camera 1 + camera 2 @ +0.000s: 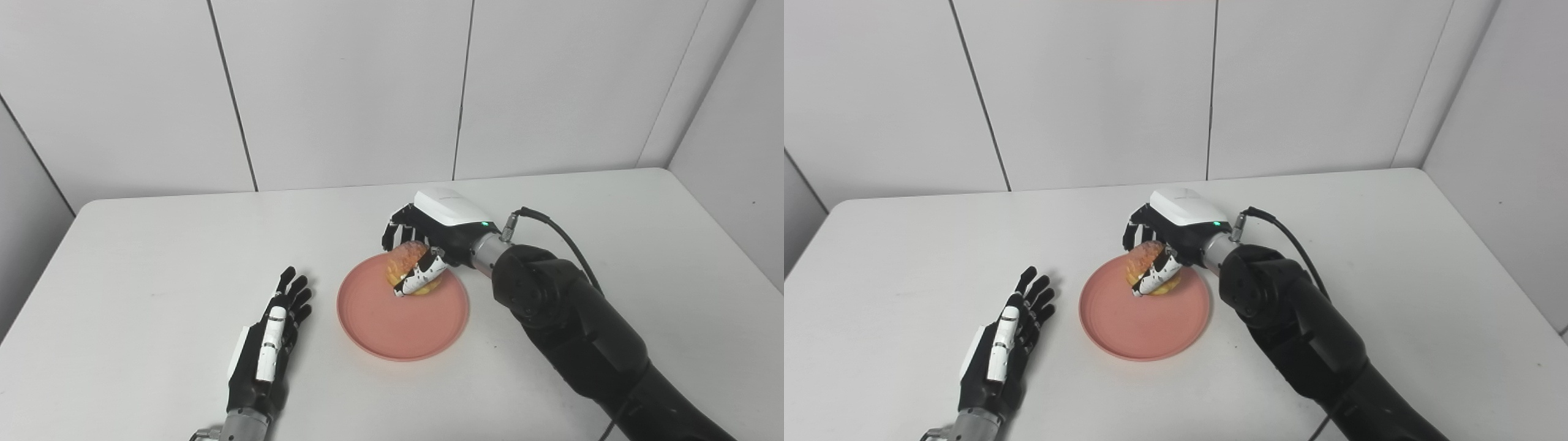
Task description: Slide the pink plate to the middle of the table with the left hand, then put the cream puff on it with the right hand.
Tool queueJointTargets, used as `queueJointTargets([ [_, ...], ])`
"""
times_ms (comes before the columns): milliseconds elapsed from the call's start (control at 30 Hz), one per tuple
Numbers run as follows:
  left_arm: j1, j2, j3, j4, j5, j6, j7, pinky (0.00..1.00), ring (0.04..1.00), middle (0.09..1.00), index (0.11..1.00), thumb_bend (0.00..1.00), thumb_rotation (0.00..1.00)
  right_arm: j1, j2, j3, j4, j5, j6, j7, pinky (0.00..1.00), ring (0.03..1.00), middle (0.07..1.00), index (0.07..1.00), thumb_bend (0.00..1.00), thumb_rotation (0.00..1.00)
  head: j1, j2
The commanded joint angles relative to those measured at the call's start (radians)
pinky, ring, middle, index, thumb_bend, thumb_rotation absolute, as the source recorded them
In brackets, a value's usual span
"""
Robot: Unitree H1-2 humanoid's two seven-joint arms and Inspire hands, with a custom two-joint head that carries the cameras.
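White table (153,245) fills most of the scene, w/ pale panelled walls (343,92) behind it and at both sides; right arm (576,324), black and bulky, comes in from bottom right and reaches toward table centre, a black cable (563,236) looping off near its wrist; left arm barely shows at bottom edge, only its wrist; pink plate (392,331) lies flat approx. mid-table, just left of the right forearm; left hand (269,343) rests on the table just beside the plate's left rim, not touching it, fingers straight and a bit spread, holding nothing; right hand (429,236) sits over the plate's far edge, white back cover up w/ a small green light lit, fingers curled down behind the cream puff (407,266) and thumb pressed across its front, so it's clasped around the puff; puff is golden-orange, at the back part of the plate near the far rim; its underside seems to meet the plate surface, but can't tell for sure if it's fully resting there.
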Motion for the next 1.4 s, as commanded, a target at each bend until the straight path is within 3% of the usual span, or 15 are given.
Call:
queueJointTargets([
  [0,0.027,-0.01,-0.01,0.021,0.018,0.058,0.009,0.94,0.948,0.955,0.946,0.43,1.0,-0.02,0.004,-0.005,-0.008,-0.009,-0.056,-0.036,0.31,0.391,0.427,0.537,0.52,0.0,0.006,0.002],
  [867,0.026,-0.019,-0.015,0.002,0.038,0.078,0.025,0.94,0.942,0.951,0.943,0.44,1.0,0.033,0.013,0.035,0.029,-0.045,-0.094,-0.027,0.35,0.426,0.439,0.536,0.52,0.0,0.022,0.021],
  [1367,0.025,-0.021,-0.013,0.0,0.037,0.084,0.028,0.93,0.941,0.948,0.939,0.44,1.0,0.044,0.017,0.038,0.009,-0.064,-0.086,-0.011,0.33,0.408,0.434,0.54,0.52,0.0,0.024,0.026],
])
